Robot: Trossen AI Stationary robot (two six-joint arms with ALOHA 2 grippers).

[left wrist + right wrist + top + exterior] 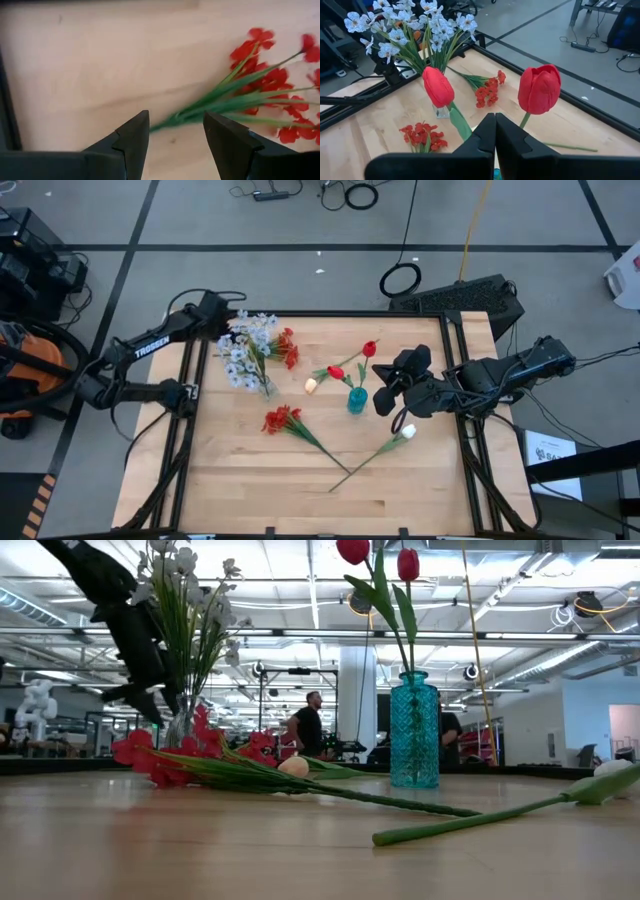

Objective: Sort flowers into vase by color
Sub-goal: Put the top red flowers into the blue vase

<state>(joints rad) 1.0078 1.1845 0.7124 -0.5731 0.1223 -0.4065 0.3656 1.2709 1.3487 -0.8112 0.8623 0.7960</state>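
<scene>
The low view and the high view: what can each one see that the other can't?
Only the low view shows the room behind the table, with a person standing there. Only the high view shows the floor, the cables, and the right gripper by the blue vase. Both show the blue vase with two red tulips, the pale blue flowers, the red clusters and the white bud lying on the table.

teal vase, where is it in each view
High: teal vase mid-table, beside the right tool.
Low: right of centre, holding two red tulips.
Left wrist: not in it.
Right wrist: only a teal sliver at the bottom edge, below the tulips.
Shared landmark: the tulips.
</scene>
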